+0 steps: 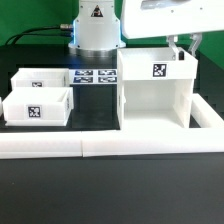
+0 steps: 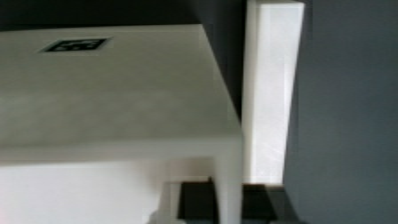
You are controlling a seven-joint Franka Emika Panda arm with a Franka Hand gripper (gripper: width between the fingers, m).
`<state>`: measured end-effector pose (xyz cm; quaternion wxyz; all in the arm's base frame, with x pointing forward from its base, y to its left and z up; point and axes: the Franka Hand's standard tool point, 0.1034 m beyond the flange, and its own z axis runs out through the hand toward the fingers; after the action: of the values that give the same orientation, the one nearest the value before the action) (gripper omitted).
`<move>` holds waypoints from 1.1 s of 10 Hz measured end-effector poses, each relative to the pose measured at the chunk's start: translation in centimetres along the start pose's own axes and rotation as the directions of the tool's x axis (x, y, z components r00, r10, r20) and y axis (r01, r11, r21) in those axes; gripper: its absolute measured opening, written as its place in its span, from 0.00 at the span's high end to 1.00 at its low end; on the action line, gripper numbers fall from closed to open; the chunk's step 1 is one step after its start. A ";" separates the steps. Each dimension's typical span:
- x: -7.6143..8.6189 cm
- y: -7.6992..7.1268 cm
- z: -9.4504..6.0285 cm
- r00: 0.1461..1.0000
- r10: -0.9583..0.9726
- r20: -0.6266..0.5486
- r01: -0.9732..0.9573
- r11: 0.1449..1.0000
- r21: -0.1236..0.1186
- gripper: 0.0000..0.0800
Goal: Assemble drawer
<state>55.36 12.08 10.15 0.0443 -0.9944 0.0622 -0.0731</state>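
Note:
The white drawer cabinet (image 1: pixel 152 95), open toward the front and with a black tag on top, stands at the exterior view's right. Two white drawer boxes (image 1: pixel 42 80) (image 1: pixel 38 107), each tagged, sit at the left, one behind the other. My gripper (image 1: pixel 184 47) comes down on the cabinet's top right edge. In the wrist view the cabinet's tagged top (image 2: pixel 107 90) fills much of the left of the frame, and its thin side wall (image 2: pixel 228 185) runs between my dark fingers (image 2: pixel 192 202). Both pads sit against the wall, so the gripper is shut on it.
The marker board (image 1: pixel 95 76) lies behind the cabinet and boxes, in front of the arm's base (image 1: pixel 95 30). A low white barrier (image 1: pixel 100 146) runs along the front and up the right side (image 1: pixel 208 112). Black table beyond.

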 end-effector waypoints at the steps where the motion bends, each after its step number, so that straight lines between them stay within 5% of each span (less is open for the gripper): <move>1: 0.5 0.3 0.1 0.996 0.086 -0.009 -0.086 0.996 0.007 0.95; 4: 2.2 0.9 -0.3 0.951 0.309 -0.026 -0.308 0.951 0.024 0.95; 9: 2.5 0.2 -0.6 0.867 0.497 -0.024 -0.495 0.867 0.057 0.95; 11: 2.4 0.3 -0.8 0.701 0.713 0.004 -0.712 0.700 0.062 0.95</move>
<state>57.58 11.39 11.26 0.0976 -0.8906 0.4397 -0.0624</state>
